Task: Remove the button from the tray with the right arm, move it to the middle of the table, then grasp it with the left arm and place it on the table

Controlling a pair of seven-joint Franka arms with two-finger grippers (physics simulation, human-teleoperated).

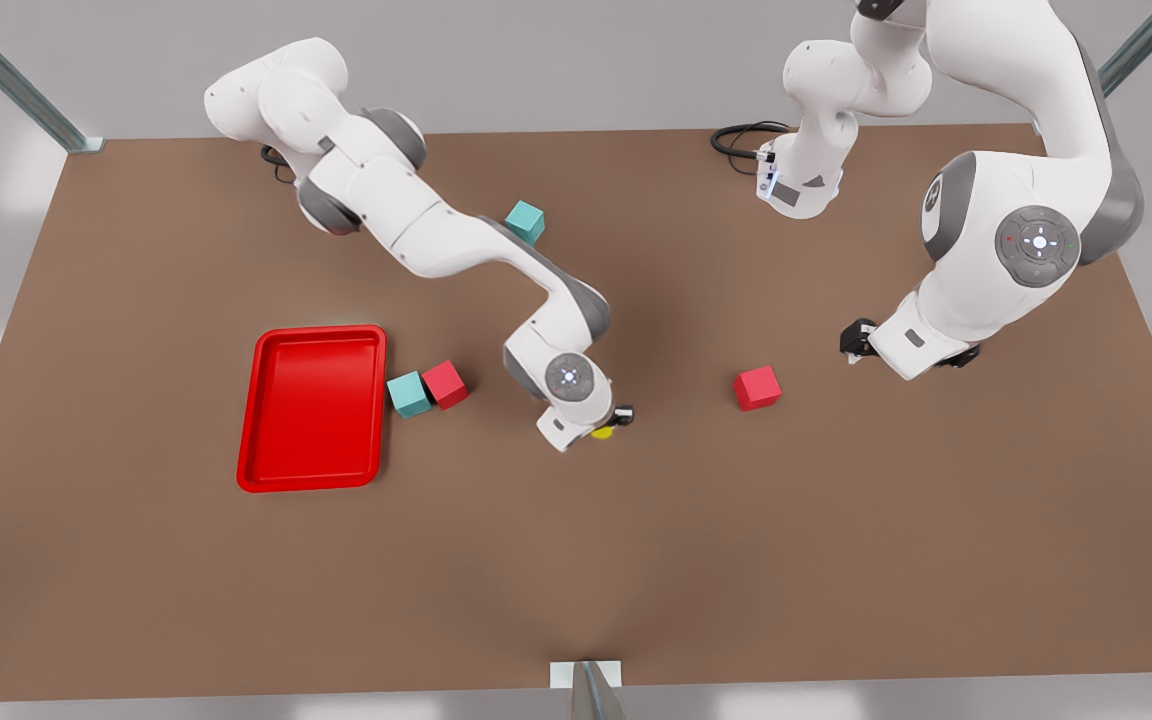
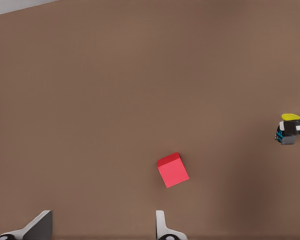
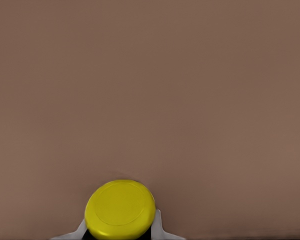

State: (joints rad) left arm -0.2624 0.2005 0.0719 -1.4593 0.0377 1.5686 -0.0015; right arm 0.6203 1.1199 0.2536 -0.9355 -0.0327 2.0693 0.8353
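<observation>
- Right gripper (image 1: pixel 613 424) is gripping the button (image 1: pixel 603 432) near the table (image 1: pixel 576 560) centre; it should be holding steady
- Left gripper (image 2: pixel 102 226), fingers spread wide, is waiting beyond the red cube (image 2: pixel 173 170); it should be aiming for the button body

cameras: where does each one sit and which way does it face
Front view: high above the table, looking down on the tray and both arms.
Left wrist view: on the left arm, facing down at a red cube; the left end effector fingertips show, open.
Right wrist view: on the right arm, facing down past the right end effector, shut on the button.
Shared: button and red cube appear in both front and left wrist views.
</observation>
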